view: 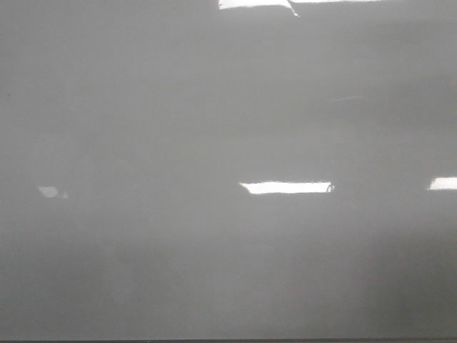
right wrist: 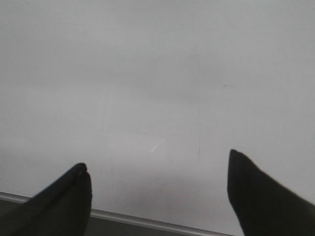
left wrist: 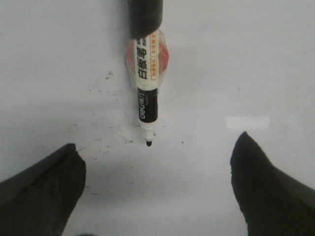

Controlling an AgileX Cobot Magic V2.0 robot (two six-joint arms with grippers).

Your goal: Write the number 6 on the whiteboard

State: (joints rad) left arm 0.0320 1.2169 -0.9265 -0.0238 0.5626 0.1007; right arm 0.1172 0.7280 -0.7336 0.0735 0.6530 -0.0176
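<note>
The whiteboard (view: 214, 128) fills the front view, pale grey and glossy, and no grippers show there. No number 6 shows in any view. In the left wrist view a black-tipped marker (left wrist: 146, 73) lies uncapped on the whiteboard (left wrist: 236, 59), its tip pointing toward my left gripper (left wrist: 157, 164), which is open and empty a short way from the tip. A black cylinder (left wrist: 145, 14) covers the marker's far end. My right gripper (right wrist: 157, 184) is open and empty over the bare whiteboard (right wrist: 157, 73) near its framed edge (right wrist: 147, 222).
Bright rectangular light reflections (view: 285, 187) lie on the board in the front view, with a dark lower edge (view: 228, 341). Faint smudges and ink specks (left wrist: 106, 78) mark the board around the marker.
</note>
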